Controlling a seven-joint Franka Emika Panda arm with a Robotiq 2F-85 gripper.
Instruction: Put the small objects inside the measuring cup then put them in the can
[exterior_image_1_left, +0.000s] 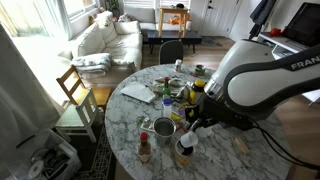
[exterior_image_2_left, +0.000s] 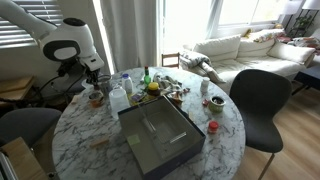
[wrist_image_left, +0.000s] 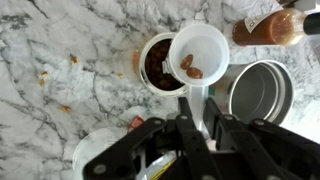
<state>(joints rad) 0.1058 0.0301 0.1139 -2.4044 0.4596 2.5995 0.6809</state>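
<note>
In the wrist view my gripper (wrist_image_left: 197, 104) is shut on the handle of the small whitish measuring cup (wrist_image_left: 205, 40). The cup holds a few small brown objects (wrist_image_left: 190, 68). It hangs partly over the rim of a can with dark contents (wrist_image_left: 152, 66). An open, empty metal can (wrist_image_left: 262, 92) stands just to the right of the cup. In an exterior view the gripper (exterior_image_1_left: 188, 118) is low over the table beside the metal can (exterior_image_1_left: 163, 127). In an exterior view the gripper (exterior_image_2_left: 95, 84) is at the far left of the table; the cup is too small to make out there.
A bottle of brown sauce (wrist_image_left: 268, 27) stands beyond the cans. Small crumbs (wrist_image_left: 44, 76) dot the marble table (wrist_image_left: 70, 40). A grey tray (exterior_image_2_left: 160, 137), a translucent jug (exterior_image_2_left: 118, 97), jars and small clutter (exterior_image_2_left: 175, 92) crowd the round table. Chairs (exterior_image_2_left: 258, 100) stand around it.
</note>
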